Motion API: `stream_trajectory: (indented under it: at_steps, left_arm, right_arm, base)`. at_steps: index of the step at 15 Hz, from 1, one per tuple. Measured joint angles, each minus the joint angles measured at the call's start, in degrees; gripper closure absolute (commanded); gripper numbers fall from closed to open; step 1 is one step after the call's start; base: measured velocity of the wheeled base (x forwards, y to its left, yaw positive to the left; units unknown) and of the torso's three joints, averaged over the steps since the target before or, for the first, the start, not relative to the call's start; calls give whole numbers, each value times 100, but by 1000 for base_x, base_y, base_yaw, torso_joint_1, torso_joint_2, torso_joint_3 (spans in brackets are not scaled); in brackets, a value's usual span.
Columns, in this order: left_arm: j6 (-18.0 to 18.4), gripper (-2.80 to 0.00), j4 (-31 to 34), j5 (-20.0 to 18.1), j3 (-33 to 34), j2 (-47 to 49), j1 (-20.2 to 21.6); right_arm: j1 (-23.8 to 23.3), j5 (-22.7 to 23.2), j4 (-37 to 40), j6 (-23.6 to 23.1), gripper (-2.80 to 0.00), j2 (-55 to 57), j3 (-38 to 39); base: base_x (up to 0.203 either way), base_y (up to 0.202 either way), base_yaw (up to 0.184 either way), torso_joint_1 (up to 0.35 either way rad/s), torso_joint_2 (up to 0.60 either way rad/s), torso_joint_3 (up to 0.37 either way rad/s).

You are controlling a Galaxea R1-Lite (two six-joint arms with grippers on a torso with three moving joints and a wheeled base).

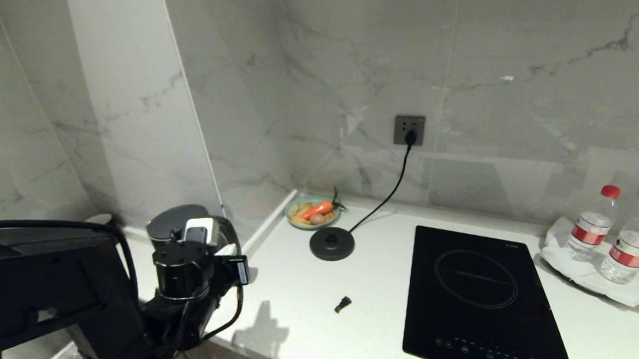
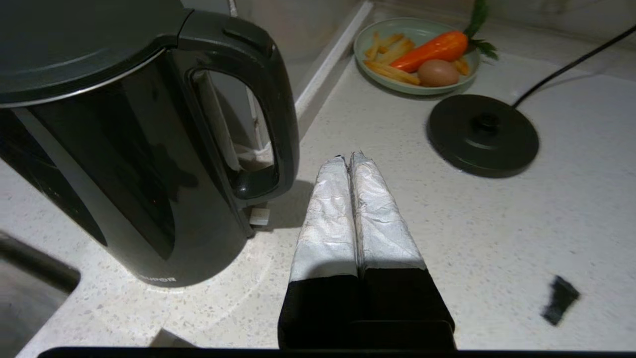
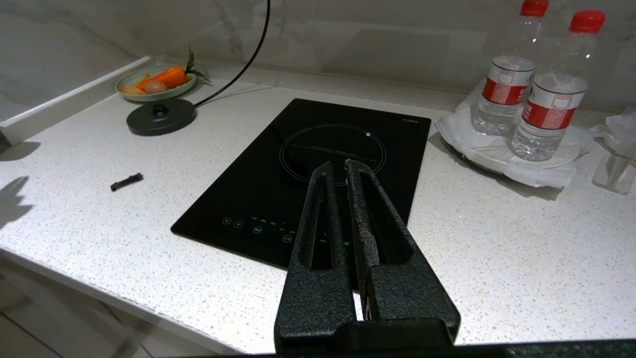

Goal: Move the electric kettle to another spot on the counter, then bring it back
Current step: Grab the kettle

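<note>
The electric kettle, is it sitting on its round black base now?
No, the electric kettle stands directly on the counter, apart from the empty round base.

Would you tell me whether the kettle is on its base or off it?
Off: the kettle stands upright on the counter, and its base sits bare by the plate.

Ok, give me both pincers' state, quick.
Left pincer: closed, empty, beside the kettle.
Right pincer: closed, empty, over the hob.
</note>
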Motion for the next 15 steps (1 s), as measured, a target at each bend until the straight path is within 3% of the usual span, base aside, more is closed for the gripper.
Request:
stream_trajectory:
  at_steps: [9,12,15]
  left_arm:
    - [179,-280,-40,34,-686,807,-3]
    - [471,-280,-14,42,-1232,1086,68]
    - [519,-280,105,55,-1616,1306,159]
  right_arm:
    - [0,2,-2,2,0,0,0]
    - [0,5,0,0,0,0,0]
    - [0,2,-2,2,0,0,0]
  base:
    - [0,0,0,0,0,0]
    - [0,0,0,0,0,0]
    - [0,0,0,0,0,0]
